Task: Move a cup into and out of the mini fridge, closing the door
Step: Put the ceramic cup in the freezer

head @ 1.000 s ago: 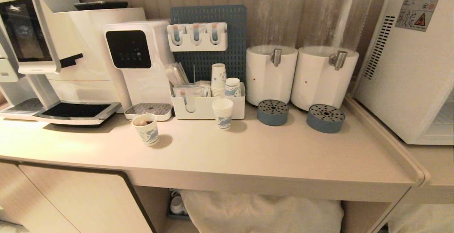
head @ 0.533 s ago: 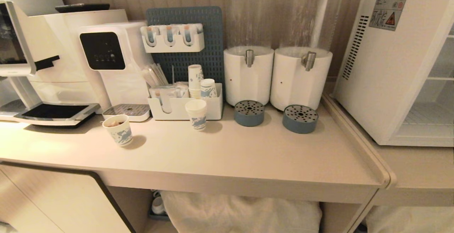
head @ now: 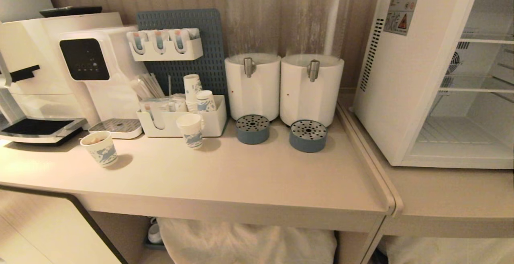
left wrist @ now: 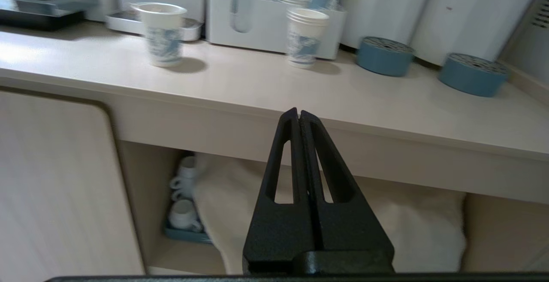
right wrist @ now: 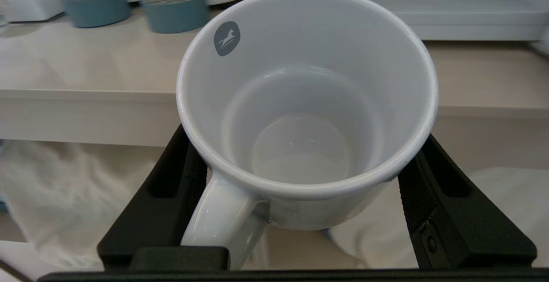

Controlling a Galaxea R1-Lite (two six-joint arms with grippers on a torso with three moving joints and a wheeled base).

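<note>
The white mini fridge point(head: 401, 75) stands at the right on a lower counter. Its front is open, showing wire shelves point(head: 478, 89) and a blue container on the floor. The door is out of view. In the right wrist view my right gripper point(right wrist: 306, 144) is shut on the cup point(right wrist: 300, 101), a white ceramic mug that is empty and upright, with its handle point(right wrist: 223, 222) towards the wrist. It hangs in front of and below the counter edge. My left gripper point(left wrist: 298, 112) is shut with nothing in it, low before the counter front. Neither arm shows in the head view.
On the counter point(head: 241, 175) stand two clear-topped dispensers point(head: 277, 83), two blue drip trays point(head: 308, 135), printed paper cups point(head: 190, 129), an organiser box and machines at the left. A raised lip point(head: 367, 159) edges the counter before the fridge. Below lie white cloth and spare mugs point(left wrist: 184, 204).
The whole head view has slid left, so the camera has turned right. The fridge's open inside now shows far more. Nothing on the counter has moved.
</note>
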